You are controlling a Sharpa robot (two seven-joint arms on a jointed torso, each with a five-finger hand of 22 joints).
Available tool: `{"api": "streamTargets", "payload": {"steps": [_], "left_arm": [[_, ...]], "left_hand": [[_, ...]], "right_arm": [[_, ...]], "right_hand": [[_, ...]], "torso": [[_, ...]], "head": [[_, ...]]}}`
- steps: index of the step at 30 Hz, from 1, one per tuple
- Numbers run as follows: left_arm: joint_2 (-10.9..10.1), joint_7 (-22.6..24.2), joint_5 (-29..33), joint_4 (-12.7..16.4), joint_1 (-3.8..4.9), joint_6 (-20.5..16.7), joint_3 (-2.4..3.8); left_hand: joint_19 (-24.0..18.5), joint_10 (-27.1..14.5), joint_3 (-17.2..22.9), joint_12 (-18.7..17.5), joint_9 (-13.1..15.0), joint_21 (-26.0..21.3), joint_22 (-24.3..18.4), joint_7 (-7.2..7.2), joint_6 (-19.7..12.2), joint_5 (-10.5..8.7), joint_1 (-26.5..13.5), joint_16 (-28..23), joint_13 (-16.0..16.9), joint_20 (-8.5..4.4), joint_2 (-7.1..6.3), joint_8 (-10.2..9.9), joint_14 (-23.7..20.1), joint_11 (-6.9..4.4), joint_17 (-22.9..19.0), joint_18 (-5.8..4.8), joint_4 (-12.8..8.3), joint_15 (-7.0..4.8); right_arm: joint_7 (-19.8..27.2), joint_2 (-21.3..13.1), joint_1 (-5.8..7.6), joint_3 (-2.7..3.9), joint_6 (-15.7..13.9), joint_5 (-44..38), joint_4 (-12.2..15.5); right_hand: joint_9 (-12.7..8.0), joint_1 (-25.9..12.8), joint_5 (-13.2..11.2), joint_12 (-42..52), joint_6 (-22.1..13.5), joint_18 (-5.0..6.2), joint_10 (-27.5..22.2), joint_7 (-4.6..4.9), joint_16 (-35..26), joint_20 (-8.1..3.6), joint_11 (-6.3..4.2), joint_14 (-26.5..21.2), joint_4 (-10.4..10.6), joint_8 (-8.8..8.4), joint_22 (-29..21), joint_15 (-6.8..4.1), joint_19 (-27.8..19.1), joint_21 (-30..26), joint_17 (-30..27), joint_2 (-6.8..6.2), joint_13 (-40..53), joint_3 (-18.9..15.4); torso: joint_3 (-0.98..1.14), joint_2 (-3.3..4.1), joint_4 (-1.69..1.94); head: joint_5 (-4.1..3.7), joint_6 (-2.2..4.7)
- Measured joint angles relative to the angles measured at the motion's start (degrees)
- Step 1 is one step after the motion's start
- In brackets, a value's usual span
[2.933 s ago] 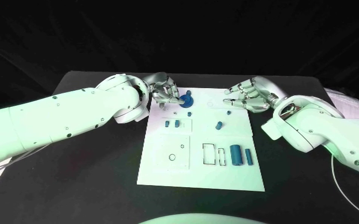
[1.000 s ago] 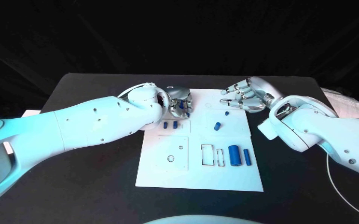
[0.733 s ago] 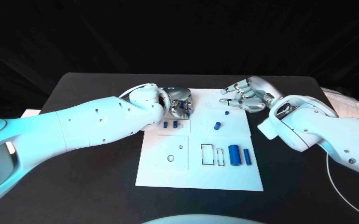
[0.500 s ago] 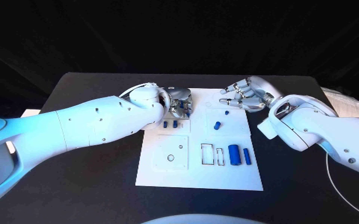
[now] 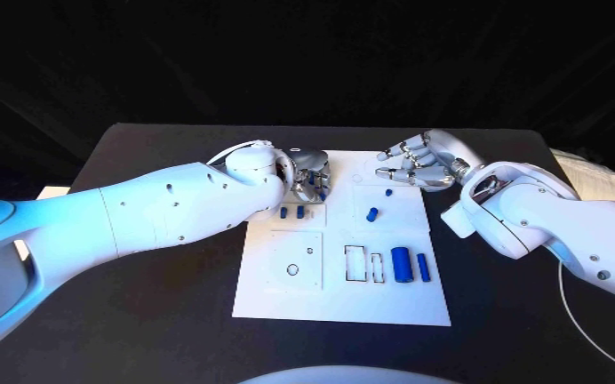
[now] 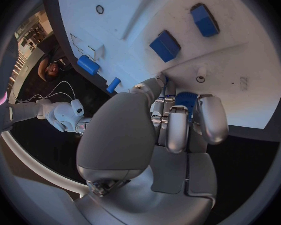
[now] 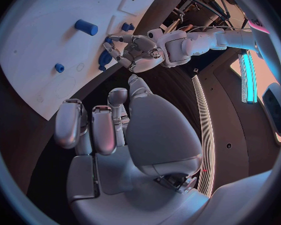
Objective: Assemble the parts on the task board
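Left hand (image 5: pixel 307 177) turned inward since earlier, gripping blue part (image 6: pixel 186 99); right hand (image 5: pixel 417 163) empty, fingers apart.

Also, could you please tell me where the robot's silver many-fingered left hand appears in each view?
Head view: left hand over the white task board's far left part.
Left wrist view: left hand mid-circle, gripping a small blue part.
Right wrist view: left hand small, beyond the board.
Shared landmark: the task board.

Both hands crowd the task board's (image 5: pixel 385 304) far edge; its near half lies unobstructed.
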Motion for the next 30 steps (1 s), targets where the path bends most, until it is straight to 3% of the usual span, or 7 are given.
{"api": "streamTargets", "payload": {"steps": [6, 14, 19, 25, 30], "left_arm": [[0.04, -0.08, -0.33, 0.01, -0.18, -0.69, -0.01], [-0.65, 0.08, -0.29, 0.83, -0.57, -2.39, -0.06], [-2.07, 0.17, 0.45, 2.28, -0.72, -3.56, 0.44], [-4.19, 0.43, 2.2, 4.09, -0.7, -5.16, 1.59], [-5.84, 0.55, 3.39, 5.07, -0.68, -6.04, 2.0]], "left_hand": [[0.0, 1.72, 2.36, -1.75, -0.26, 0.27, 0.48, 0.23, 1.29, -0.18, -0.44, 0.24, 0.01, 0.0, 0.37, -0.52, 0.0, -0.04, 0.0, 0.02, -1.58, 0.0], [0.0, 2.2, 2.97, -2.91, -0.4, 0.27, 0.51, 0.35, 1.77, -0.18, -1.75, 0.24, -0.1, 0.0, -0.08, -0.97, 0.0, 0.05, -0.14, 0.02, -2.19, 0.0], [0.0, 2.6, 3.29, -3.48, -0.52, 0.55, 0.56, 0.15, 1.99, -0.18, -2.61, 0.24, -0.09, 0.0, -0.16, -1.19, 0.0, 0.07, -0.4, 0.03, -2.18, 0.0], [-0.01, 2.61, 3.29, -3.83, -0.67, 0.55, 0.55, 0.15, 1.99, -0.18, -2.75, 0.24, -0.09, 0.0, -0.02, -1.43, 0.0, 0.06, -0.41, 0.05, -2.18, 0.01], [-0.01, 2.61, 3.29, -3.83, -0.68, 0.55, 0.55, 0.15, 1.99, -0.18, -3.06, 0.24, -0.14, 0.0, -0.33, -1.48, 0.0, 0.06, -0.46, 0.05, -2.18, 0.01]], "right_arm": [[0.02, 0.0, 0.0, 0.0, 0.0, 0.0, 0.09], [0.05, 0.04, 0.0, 0.0, 0.0, 0.0, 0.13], [0.07, 0.05, 0.0, -0.02, 0.01, 0.0, 0.04], [0.11, 0.22, 0.0, -0.01, 0.02, 0.0, -0.29], [0.14, 0.28, -0.01, -0.01, 0.03, 0.0, -0.47]], "right_hand": [[0.0, 0.0, 0.0, 0.0, 0.0, 0.0, 0.0, 0.0, 0.0, 0.0, 0.0, 0.0, 0.0, 0.0, 0.0, 0.0, 0.0, 0.0, 0.0, 0.0, 0.0, 0.0], [-0.01, 0.0, 0.0, 0.0, 0.0, 0.0, 0.0, 0.0, 0.0, 0.0, 0.0, 0.0, 0.0, 0.0, 0.0, 0.0, 0.0, 0.0, 0.0, 0.0, -0.01, 0.0], [0.02, 0.0, 0.0, 0.0, 0.0, 0.0, 0.0, 0.0, 0.0, 0.0, 0.0, 0.0, 0.0, 0.0, 0.0, 0.0, 0.0, 0.0, -0.01, 0.0, -0.01, 0.0], [0.04, 0.0, 0.0, 0.0, 0.0, 0.0, 0.0, 0.0, 0.0, 0.0, 0.0, 0.0, 0.0, 0.0, 0.0, 0.0, 0.0, 0.0, -0.01, 0.0, -0.01, 0.0], [0.04, 0.0, 0.0, 0.0, 0.0, 0.0, 0.0, 0.0, 0.0, 0.0, 0.0, 0.0, 0.0, 0.0, 0.0, 0.0, 0.0, 0.0, -0.02, 0.0, -0.01, 0.0]], "torso": [[0.0, -0.03, 0.01], [0.01, -0.03, 0.03], [-0.04, -0.03, 0.07], [-0.04, -0.06, 0.09], [-0.03, -0.06, 0.12]], "head": [[0.03, -0.06], [-0.05, 0.04], [-0.19, 0.21], [-0.18, 0.59], [-0.16, 0.84]]}}
